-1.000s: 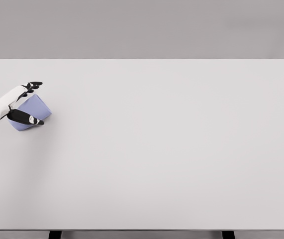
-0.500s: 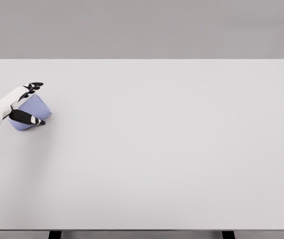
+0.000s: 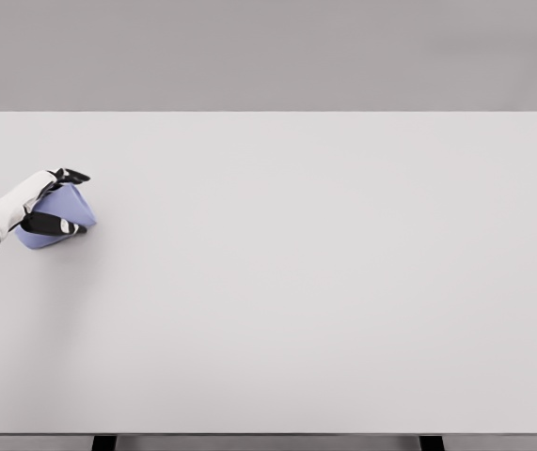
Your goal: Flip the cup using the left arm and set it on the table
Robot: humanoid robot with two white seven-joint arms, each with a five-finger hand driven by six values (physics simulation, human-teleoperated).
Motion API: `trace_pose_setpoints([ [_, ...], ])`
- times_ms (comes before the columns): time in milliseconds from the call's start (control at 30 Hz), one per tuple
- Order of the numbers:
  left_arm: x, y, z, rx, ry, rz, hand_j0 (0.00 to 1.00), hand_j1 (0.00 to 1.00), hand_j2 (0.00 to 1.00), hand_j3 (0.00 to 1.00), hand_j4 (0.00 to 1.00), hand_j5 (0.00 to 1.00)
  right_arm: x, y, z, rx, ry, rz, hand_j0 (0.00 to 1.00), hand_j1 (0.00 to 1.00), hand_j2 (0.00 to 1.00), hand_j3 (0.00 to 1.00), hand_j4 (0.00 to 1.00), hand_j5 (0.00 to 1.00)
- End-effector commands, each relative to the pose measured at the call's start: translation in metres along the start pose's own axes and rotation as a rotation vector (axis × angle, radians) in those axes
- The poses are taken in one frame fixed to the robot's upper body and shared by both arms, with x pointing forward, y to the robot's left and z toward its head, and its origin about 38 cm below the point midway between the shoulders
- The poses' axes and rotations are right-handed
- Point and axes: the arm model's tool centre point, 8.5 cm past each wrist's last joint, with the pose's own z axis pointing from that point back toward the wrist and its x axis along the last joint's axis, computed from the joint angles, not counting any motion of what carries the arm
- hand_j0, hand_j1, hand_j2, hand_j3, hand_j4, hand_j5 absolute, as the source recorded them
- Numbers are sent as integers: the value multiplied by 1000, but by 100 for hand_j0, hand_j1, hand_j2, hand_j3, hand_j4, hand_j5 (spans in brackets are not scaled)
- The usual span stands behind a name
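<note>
The pale blue cup point(image 3: 61, 216) lies tilted on its side at the table's far-left edge.

Left hand point(image 3: 44, 199) covers cup point(image 3: 61, 214) side nearest it; forearm behind hand cut off at frame's left edge.

Wide open out here: the table point(image 3: 324, 282) runs bare from my cup point(image 3: 61, 214) all the way to the right edge and down to the near edge, nothing standing anywhere I could bump. The only crowding is at the far left, where my left hand point(image 3: 47, 202) wraps the cup lying on its side, dark fingers point(image 3: 56, 225) over its top and front. Behind, bare tabletop up to the far edge, then just grey wall. Leftward there's little room before the picture's edge.
</note>
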Motion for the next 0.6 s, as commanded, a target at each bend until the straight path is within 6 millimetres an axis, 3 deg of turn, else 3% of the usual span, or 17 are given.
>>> trace_pose_setpoints([
  [0, 1, 0, 0, 1, -5, -1, 64, 64, 64, 64, 64, 64, 0, 0, 0, 0, -1, -1, 100, 100, 100, 100, 100, 100],
  [133, 7, -1, 1, 1, -44, -3, 60, 60, 60, 60, 60, 60, 0, 0, 0, 0, -1, -1, 100, 100, 100, 100, 100, 100],
  [200, 29, 1, 5, 2, -250, 16, 54, 54, 54, 54, 54, 54, 0, 0, 0, 0, 1, 2, 100, 100, 100, 100, 100, 100],
  [400, 54, 9, 15, 93, -515, 41, 51, 51, 51, 51, 51, 51, 0, 0, 0, 0, 1, -1, 100, 100, 100, 100, 100, 100],
  [567, 70, -11, 13, 87, -679, 104, 50, 50, 50, 50, 50, 50, 0, 0, 0, 0, 1, -1, 100, 100, 100, 100, 100, 100],
])
